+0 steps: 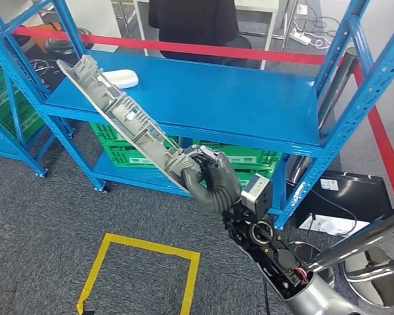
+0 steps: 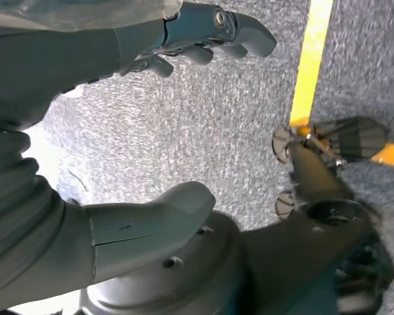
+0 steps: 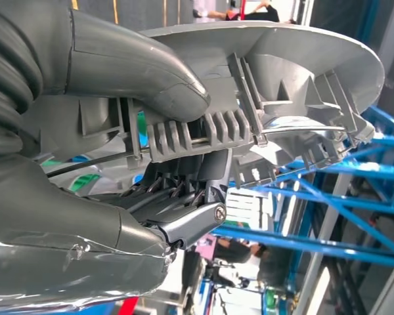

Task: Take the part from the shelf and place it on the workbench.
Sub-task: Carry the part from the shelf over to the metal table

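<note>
Your right hand [image 1: 212, 182] is clamped on the lower end of the long grey part [image 1: 131, 121], which slants up toward ten o'clock with its far tip over the blue shelf [image 1: 234, 98] edge, beside a white object [image 1: 121, 79]. Your left hand [image 2: 135, 131] hangs over the carpet, fingers apart, holding nothing. Draw the part back toward six o'clock before turning — that long tip could clip the uprights — and keep the wrist level.

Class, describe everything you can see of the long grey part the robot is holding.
The long grey part looks like moulded plastic, ribbed and clipped along its underside, with a smooth curved face. The right hand grips its near end. It tilts up and away over the blue shelf, far end highest, near a white object.
</note>
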